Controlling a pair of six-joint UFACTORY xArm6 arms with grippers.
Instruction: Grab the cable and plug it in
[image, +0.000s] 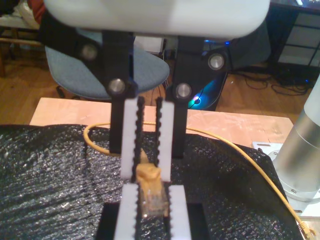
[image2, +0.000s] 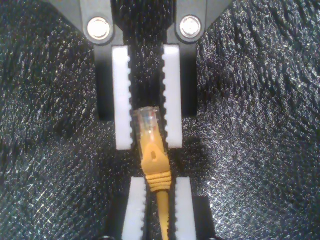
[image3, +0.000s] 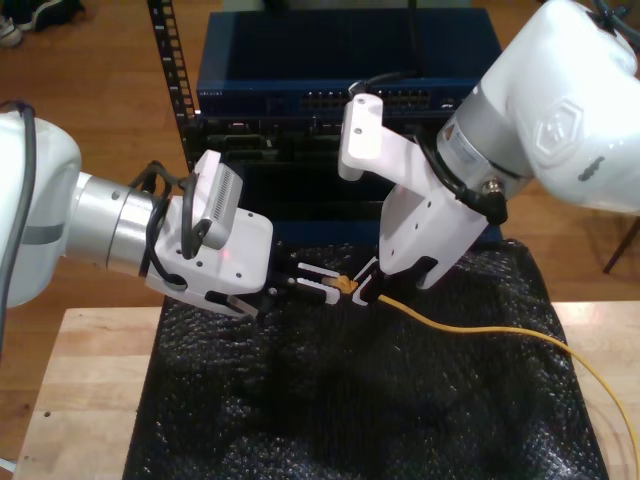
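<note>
The yellow-orange cable (image3: 500, 335) trails from my first gripper (image3: 370, 288) toward the exterior view's right, over the black foam mat (image3: 350, 410). My first gripper (image2: 160, 200) is shut on the cable just behind its orange boot (image2: 155, 160). The clear plug (image2: 146, 120) at the cable's tip sits between the white toothed pads (image2: 122, 100) of my second gripper (image2: 148, 135), which reaches in from the exterior view's left and closes snugly on it. In the first wrist view the plug (image: 152, 200) lies in my second gripper (image: 150, 210), just beyond my first gripper (image: 148, 172).
A blue network switch (image3: 350, 80) with rows of ports stands in the rack behind the mat. The mat lies on a wooden table (image3: 80, 380). A blue chair (image: 115, 70) stands past the table, and an arm's silver base (image: 300, 145) stands on it.
</note>
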